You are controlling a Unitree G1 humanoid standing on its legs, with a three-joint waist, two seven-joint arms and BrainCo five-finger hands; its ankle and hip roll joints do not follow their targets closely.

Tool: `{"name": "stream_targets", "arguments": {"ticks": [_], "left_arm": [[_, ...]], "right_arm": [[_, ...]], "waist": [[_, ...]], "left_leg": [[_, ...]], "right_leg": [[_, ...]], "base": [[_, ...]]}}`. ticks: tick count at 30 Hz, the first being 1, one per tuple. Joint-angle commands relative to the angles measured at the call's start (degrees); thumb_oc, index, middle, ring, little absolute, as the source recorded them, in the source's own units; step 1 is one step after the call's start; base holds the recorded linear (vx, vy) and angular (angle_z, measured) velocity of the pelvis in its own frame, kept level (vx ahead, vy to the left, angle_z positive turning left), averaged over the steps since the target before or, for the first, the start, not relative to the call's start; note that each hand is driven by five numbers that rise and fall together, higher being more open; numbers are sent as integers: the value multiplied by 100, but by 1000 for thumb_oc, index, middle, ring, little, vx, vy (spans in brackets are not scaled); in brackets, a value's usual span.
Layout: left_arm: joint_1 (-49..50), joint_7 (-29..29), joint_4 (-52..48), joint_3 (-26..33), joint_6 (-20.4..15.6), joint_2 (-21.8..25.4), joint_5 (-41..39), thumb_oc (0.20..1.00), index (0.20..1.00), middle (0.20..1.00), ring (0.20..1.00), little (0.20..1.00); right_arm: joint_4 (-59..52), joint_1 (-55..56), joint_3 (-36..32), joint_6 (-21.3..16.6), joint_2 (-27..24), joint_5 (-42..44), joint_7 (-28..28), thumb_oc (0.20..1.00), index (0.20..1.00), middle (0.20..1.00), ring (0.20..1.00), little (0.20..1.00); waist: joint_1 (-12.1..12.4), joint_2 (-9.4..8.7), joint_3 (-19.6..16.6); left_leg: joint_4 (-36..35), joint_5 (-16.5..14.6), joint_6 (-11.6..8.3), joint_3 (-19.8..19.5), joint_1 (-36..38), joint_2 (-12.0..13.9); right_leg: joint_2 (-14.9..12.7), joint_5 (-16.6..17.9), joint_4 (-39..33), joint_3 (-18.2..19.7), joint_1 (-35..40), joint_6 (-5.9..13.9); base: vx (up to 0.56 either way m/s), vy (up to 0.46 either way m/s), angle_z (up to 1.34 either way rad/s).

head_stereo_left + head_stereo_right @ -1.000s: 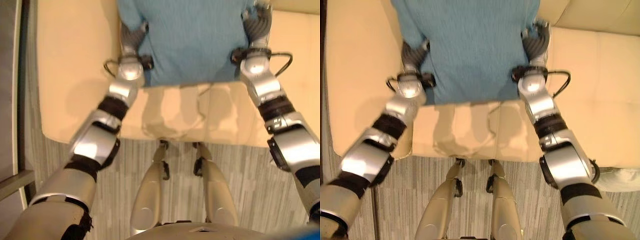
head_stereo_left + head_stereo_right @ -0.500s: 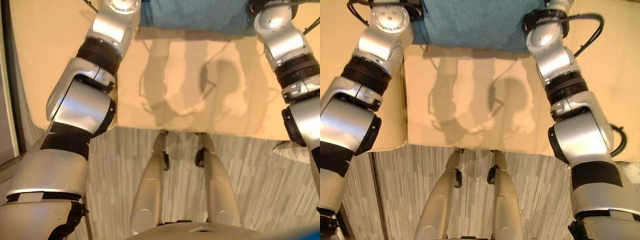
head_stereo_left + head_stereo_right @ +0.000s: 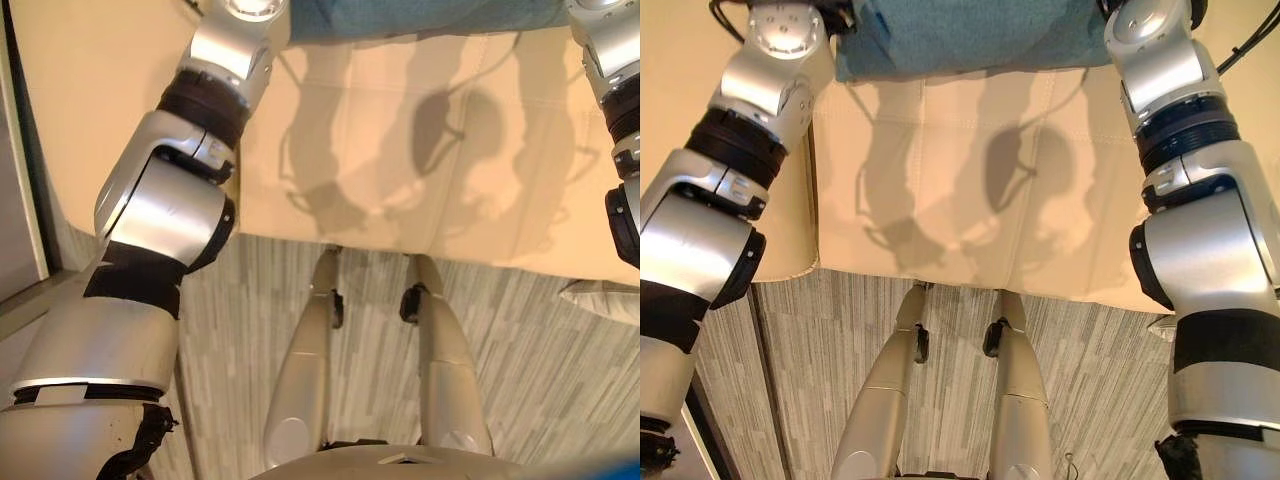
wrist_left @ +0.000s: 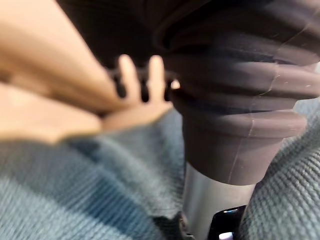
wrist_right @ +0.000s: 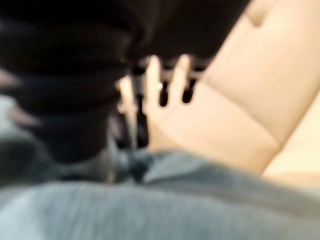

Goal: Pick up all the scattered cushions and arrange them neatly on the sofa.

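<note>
A teal ribbed cushion [image 3: 960, 35] lies at the far side of the cream sofa seat [image 3: 940, 150], and its near edge shows at the top of both eye views. Both arms reach forward along its two sides. In the left wrist view my left hand [image 4: 135, 75] has straight fingers lying beside the teal cushion [image 4: 100, 190], against the cream sofa [image 4: 45, 100]. My right hand [image 5: 167, 75] also shows straight fingers at the edge of the cushion [image 5: 150, 205], with the sofa's cream padding [image 5: 240, 100] just past them.
The sofa's front edge [image 3: 420, 245] runs across the middle of the eye views, with striped grey flooring [image 3: 540, 370] below it. A pale cushion [image 3: 605, 300] lies on the floor at the right. A dark upright edge [image 3: 20, 200] borders the far left.
Both arms have stretched forward and carried the teal cushion farther back over the seat. The hands have passed out of the top of the eye views.
</note>
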Motion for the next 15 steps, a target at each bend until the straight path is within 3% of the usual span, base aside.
{"name": "stream_targets", "arguments": {"ticks": [1, 3, 7, 10, 15], "left_arm": [[245, -151, -107, 121, -282, -129, 463, 1000, 1000, 1000, 1000, 1000], [481, -123, -112, 247, -283, 88, 502, 1000, 1000, 1000, 1000, 1000], [1791, -289, -191, 1003, -290, 1125, 496, 1000, 1000, 1000, 1000, 1000], [2484, -411, -326, 1499, -362, 1480, 297, 1000, 1000, 1000, 1000, 1000], [3894, -466, -1191, 2179, -465, 1669, 387, 1000, 1000, 1000, 1000, 1000]], "right_arm": [[-444, 393, 154, -280, 620, -179, 169, 1000, 1000, 1000, 1000, 1000], [-583, 567, 55, -270, 591, -251, 183, 1000, 1000, 1000, 1000, 1000], [-1072, 1528, -518, -302, 137, -307, 417, 1000, 1000, 1000, 1000, 1000], [-1389, 2112, -771, -317, -95, -351, 600, 1000, 1000, 1000, 1000, 1000], [-1977, 3212, -1369, -371, -365, -420, 814, 1000, 1000, 1000, 1000, 1000]], "waist": [[-51, 17, -522], [-57, 15, -505], [-94, 25, -426], [-114, -8, -414], [-130, -74, -353]], "left_leg": [[-364, -136, -363, -175, 350, 50], [-364, -150, -367, -152, 453, 62], [-364, -270, -358, -92, 967, 82], [-364, -328, -336, -69, 1226, 92], [-364, -410, -286, -3, 1573, 87]], "right_leg": [[-158, -179, 12, 137, 27, 791], [-163, -194, 27, 125, 108, 781], [-200, -254, 4, 55, 661, 757], [-185, -222, -122, 53, 966, 751], [-163, -126, -383, 51, 1400, 751]], "base": [[-71, 12, 1], [-38, 9, 0], [-9, 14, -1], [-11, 23, -1], [0, 0, 0]]}}
